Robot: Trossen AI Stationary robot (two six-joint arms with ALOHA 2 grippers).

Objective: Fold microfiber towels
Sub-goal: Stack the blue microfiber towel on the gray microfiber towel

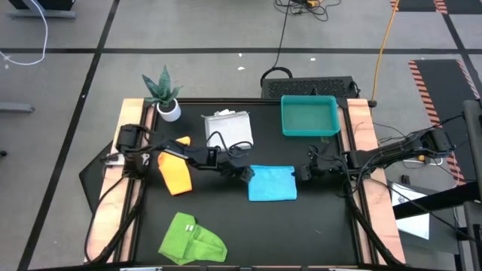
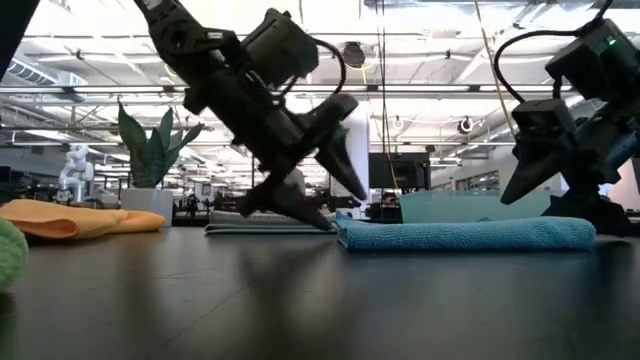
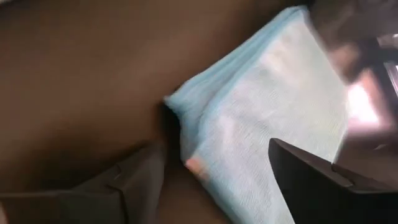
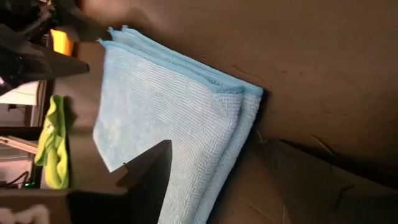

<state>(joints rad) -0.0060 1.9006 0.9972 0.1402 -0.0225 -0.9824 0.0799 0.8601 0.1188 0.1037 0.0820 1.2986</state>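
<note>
The light blue towel is soft cloth with a fine ribbed, fuzzy weave, folded in layers. The table looks matt black. The teal tray is smooth plastic. The lime green towel is crumpled cloth.

Towels: four on the surface.
Blue towel: one, folded, lying between the two hands.
Orange towel: one, behind the left hand, on the side away from the right hand.
Green towel: one, crumpled, well apart from both hands.
White-grey towel: one, folded, near the left hand.
Hands: two, the left hand at one short edge of the blue towel and the right hand at the other, each with its two fingers spread apart and holding nothing.
Teal tray: one, near the right hand.
Potted plant: one, well apart from both hands.
</note>
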